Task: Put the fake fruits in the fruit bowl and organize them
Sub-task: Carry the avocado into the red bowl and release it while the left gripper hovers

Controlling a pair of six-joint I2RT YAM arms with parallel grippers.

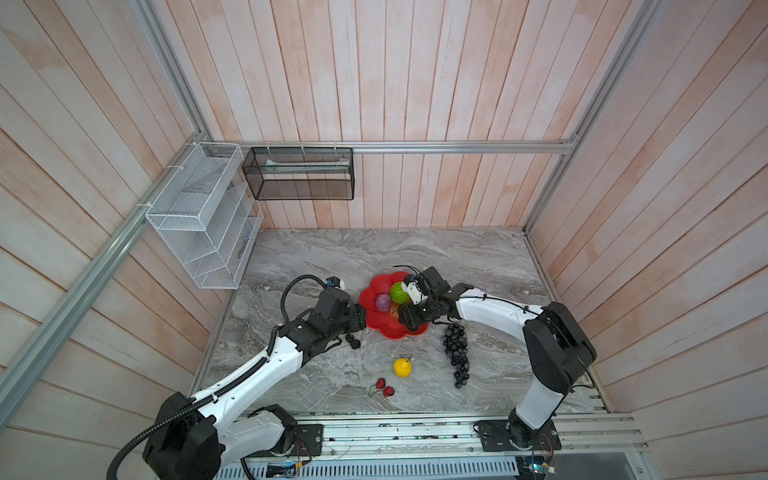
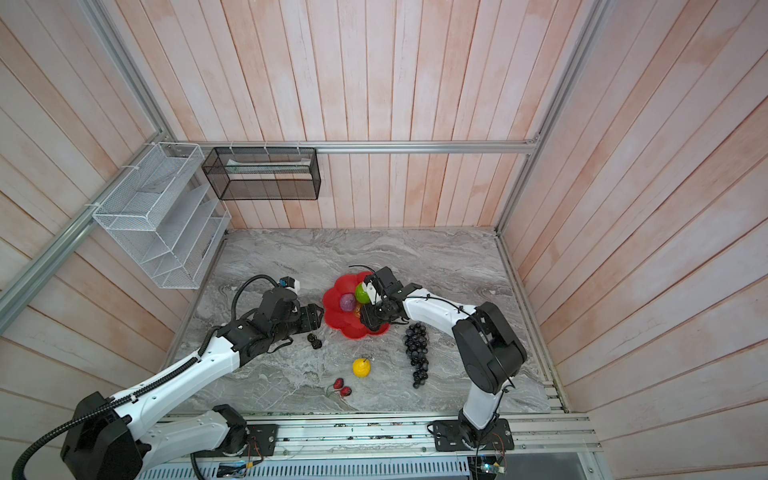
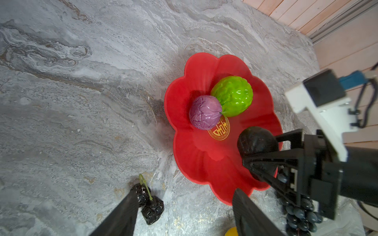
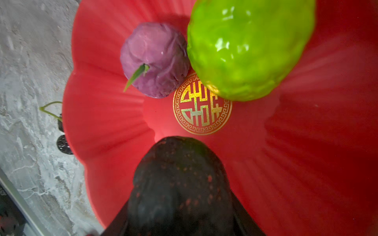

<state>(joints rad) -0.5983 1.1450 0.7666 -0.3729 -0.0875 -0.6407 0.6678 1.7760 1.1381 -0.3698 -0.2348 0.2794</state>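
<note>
The red petalled fruit bowl (image 1: 376, 322) (image 3: 196, 159) sits mid-table with a bumpy green ball (image 1: 399, 293) (image 4: 245, 51) and a purple round fruit (image 1: 383, 302) (image 4: 155, 59) inside. Low over the bowl's near-right side, my right gripper (image 1: 405, 318) (image 4: 180, 204) is shut on the dark avocado (image 3: 256, 141) (image 4: 180, 179). Just left of the bowl, my left gripper (image 1: 360, 322) (image 3: 186, 194) stands open and empty. Its fingers are well above the small dark berries (image 1: 353, 340) (image 3: 152, 208) on the table.
On the marble in front of the bowl lie a yellow lemon-like fruit (image 1: 403, 367), two red cherries (image 1: 385, 387) and a dark grape bunch (image 1: 456, 353). A white wire rack (image 1: 199, 216) and a black mesh basket (image 1: 299, 174) hang on the walls.
</note>
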